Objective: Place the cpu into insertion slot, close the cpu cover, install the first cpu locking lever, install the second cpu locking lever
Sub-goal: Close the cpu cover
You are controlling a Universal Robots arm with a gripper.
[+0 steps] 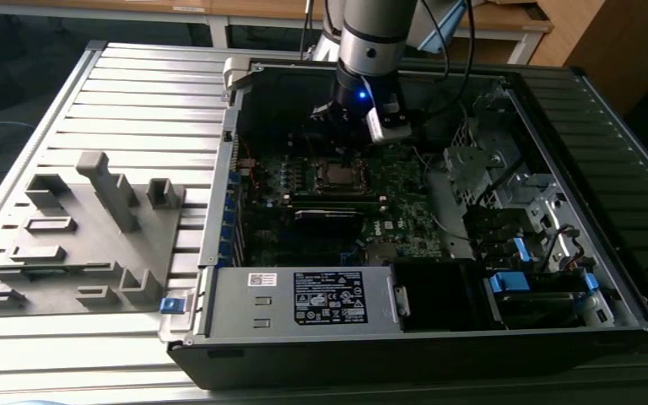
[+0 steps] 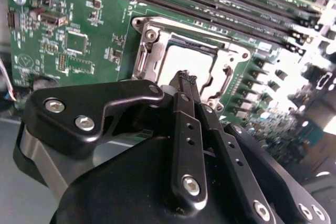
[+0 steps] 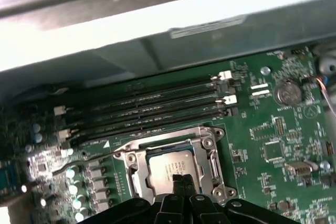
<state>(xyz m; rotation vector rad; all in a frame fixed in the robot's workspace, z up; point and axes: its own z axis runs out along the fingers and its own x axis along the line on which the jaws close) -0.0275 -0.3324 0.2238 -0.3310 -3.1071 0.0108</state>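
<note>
Cpu [image 3: 168, 163] in socket [image 3: 211, 153], one edge hidden behind end effector [image 3: 182, 178], pressed together

Arm [image 1: 371, 38]: one, entering exterior view at twelve o'clock, vertical. Gripper [image 2: 187, 79]: pointed down, fingers [image 2: 184, 114] pressed together.

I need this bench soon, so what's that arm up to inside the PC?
The arm reaches down into an open PC case, with its gripper poised just above the cpu. The gripper is shut and holds nothing. The cpu already sits in place on the motherboard, and the cover appears to lie flat around it, framing the chip.
</note>
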